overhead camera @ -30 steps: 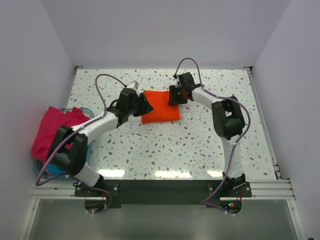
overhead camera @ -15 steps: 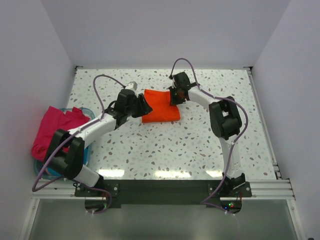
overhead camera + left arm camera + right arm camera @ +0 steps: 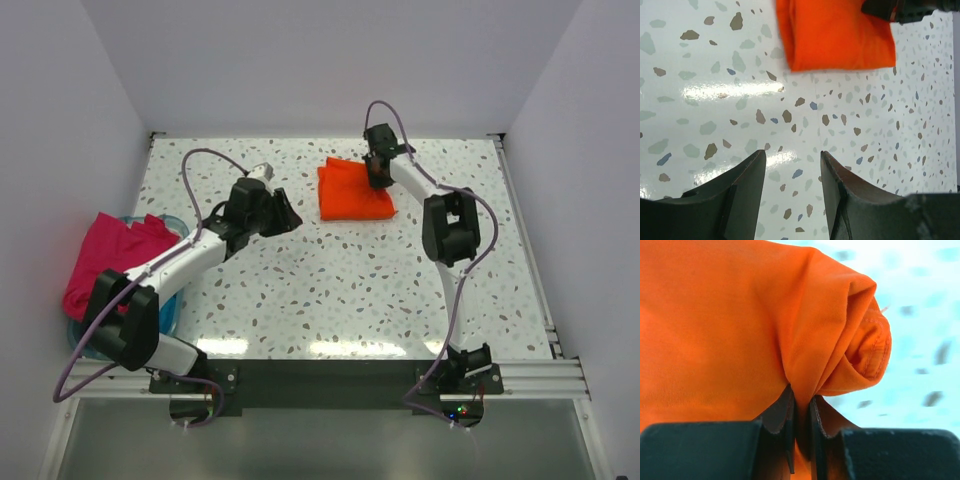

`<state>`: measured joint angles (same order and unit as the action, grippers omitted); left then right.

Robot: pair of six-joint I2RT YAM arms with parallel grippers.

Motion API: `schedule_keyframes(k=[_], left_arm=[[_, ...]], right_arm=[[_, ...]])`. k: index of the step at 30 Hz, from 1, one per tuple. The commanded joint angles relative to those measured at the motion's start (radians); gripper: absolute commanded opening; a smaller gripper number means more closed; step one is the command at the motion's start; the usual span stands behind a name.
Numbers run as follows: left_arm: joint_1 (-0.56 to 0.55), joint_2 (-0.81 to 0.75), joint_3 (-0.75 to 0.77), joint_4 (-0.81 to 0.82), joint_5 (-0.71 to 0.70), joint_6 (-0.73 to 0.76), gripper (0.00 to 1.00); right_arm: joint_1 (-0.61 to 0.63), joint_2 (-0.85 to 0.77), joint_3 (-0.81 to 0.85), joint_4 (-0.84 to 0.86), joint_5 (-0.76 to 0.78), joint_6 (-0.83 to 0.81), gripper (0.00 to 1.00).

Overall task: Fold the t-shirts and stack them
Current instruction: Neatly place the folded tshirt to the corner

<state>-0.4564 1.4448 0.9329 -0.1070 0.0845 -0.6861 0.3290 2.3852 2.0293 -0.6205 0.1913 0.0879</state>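
Right gripper (image 3: 801, 405): clamped shut on a bunched edge of the vivid orange folded cloth t-shirt (image 3: 355, 192), which lay flat at far centre of the speckled white table (image 3: 400, 280). Left gripper (image 3: 792, 165): jaws apart, empty, near the shirt but not touching. Magenta-pink cloth shirt (image 3: 105, 255): heaped over the pale blue plastic tub (image 3: 174, 222) at left. Judged best moved low and slowly, folds kept flat, let go only once settled.

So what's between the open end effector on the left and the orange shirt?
Nothing but bare speckled table. The left wrist view shows it between the left end effector and the orange t-shirt.
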Motion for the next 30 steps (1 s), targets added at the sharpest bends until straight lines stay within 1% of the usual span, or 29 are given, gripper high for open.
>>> schedule_keyframes(k=[1, 5, 9, 15, 16, 17, 18, 19, 21, 22, 23, 25, 26, 27, 28, 29, 30], left_arm=[[0.005, -0.047, 0.058, -0.06, 0.041, 0.055, 0.52], [0.007, -0.06, 0.095, -0.141, 0.064, 0.106, 0.52], [0.007, -0.06, 0.133, -0.215, 0.06, 0.158, 0.52], [0.016, -0.008, 0.187, -0.252, 0.072, 0.207, 0.53], [0.019, 0.0, 0.187, -0.249, 0.073, 0.212, 0.53], [0.027, 0.008, 0.188, -0.244, 0.084, 0.212, 0.53], [0.031, 0.015, 0.187, -0.229, 0.092, 0.212, 0.53], [0.036, 0.028, 0.182, -0.221, 0.098, 0.212, 0.53], [0.047, 0.048, 0.182, -0.206, 0.115, 0.211, 0.54], [0.048, 0.054, 0.182, -0.201, 0.121, 0.211, 0.54], [0.051, 0.057, 0.182, -0.198, 0.124, 0.212, 0.55], [0.055, 0.063, 0.182, -0.191, 0.129, 0.214, 0.55], [0.059, 0.062, 0.182, -0.188, 0.132, 0.215, 0.55], [0.061, 0.057, 0.181, -0.18, 0.13, 0.217, 0.55], [0.064, 0.049, 0.172, -0.178, 0.129, 0.217, 0.55], [0.07, 0.043, 0.167, -0.174, 0.13, 0.217, 0.56], [0.074, 0.037, 0.161, -0.163, 0.13, 0.215, 0.56]], right_arm=[[-0.102, 0.06, 0.13, -0.09, 0.163, -0.126, 0.0], [-0.169, 0.098, 0.201, -0.093, 0.204, -0.207, 0.0], [-0.241, 0.118, 0.229, -0.045, 0.229, -0.295, 0.0], [-0.318, 0.19, 0.361, 0.002, 0.319, -0.415, 0.0], [-0.326, 0.193, 0.383, 0.01, 0.329, -0.424, 0.02], [-0.327, 0.193, 0.388, 0.033, 0.333, -0.431, 0.07], [-0.358, 0.192, 0.391, 0.044, 0.348, -0.432, 0.14], [-0.364, 0.183, 0.393, 0.054, 0.35, -0.421, 0.38], [-0.369, 0.166, 0.399, 0.056, 0.35, -0.375, 0.65], [-0.369, 0.146, 0.411, 0.054, 0.353, -0.354, 0.83], [-0.369, 0.137, 0.428, 0.015, 0.343, -0.323, 0.87], [-0.367, 0.105, 0.448, -0.021, 0.301, -0.229, 0.89], [-0.364, 0.056, 0.434, -0.034, 0.262, -0.167, 0.89], [-0.358, 0.014, 0.408, -0.03, 0.245, -0.137, 0.89], [-0.352, -0.027, 0.322, -0.016, 0.231, -0.104, 0.89], [-0.346, -0.116, 0.271, 0.019, 0.161, -0.058, 0.86], [-0.338, -0.153, 0.22, 0.04, 0.111, 0.016, 0.85]])
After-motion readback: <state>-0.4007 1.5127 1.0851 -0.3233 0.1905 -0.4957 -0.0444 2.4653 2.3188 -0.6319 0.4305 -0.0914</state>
